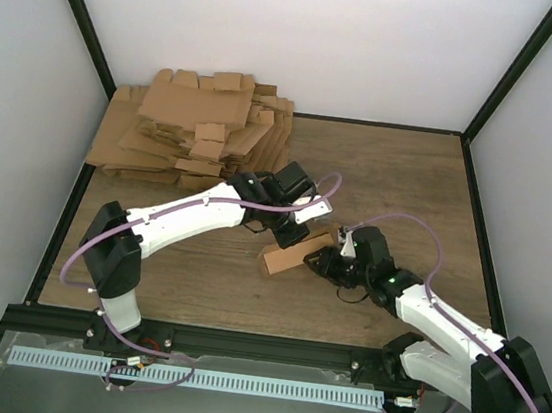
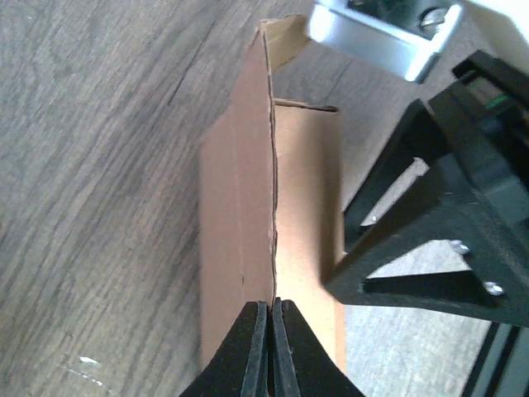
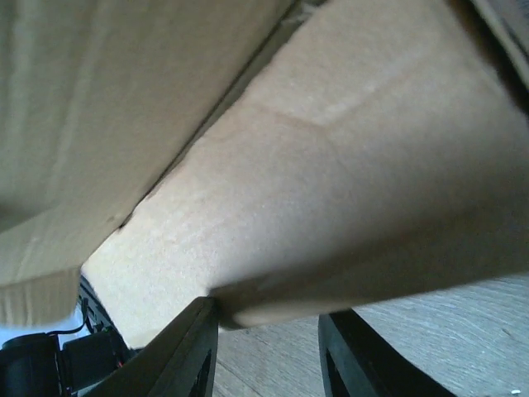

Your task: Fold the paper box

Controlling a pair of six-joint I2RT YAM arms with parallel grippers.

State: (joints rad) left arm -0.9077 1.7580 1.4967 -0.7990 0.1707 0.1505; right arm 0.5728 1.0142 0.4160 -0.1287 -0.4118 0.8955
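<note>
Tight in the middle of the table point(image 1: 411, 173): the box point(image 1: 290, 257) lies there, left gripper point(image 1: 291, 234) clamped on its upper edge from the far side, right gripper point(image 1: 323, 264) crowding its right end, a flap corner between its parted fingers point(image 3: 192, 351). No lane between the two grippers: the right one's black frame sits just beside the box wall. Left of the box, bare wood, open. Back right of the table, open too. Back left, the pile point(image 1: 199, 132) blocks, close behind the left gripper. The left arm point(image 1: 184, 217) bars the front left diagonally. Walls point(image 1: 19, 84) shut in three sides.
</note>
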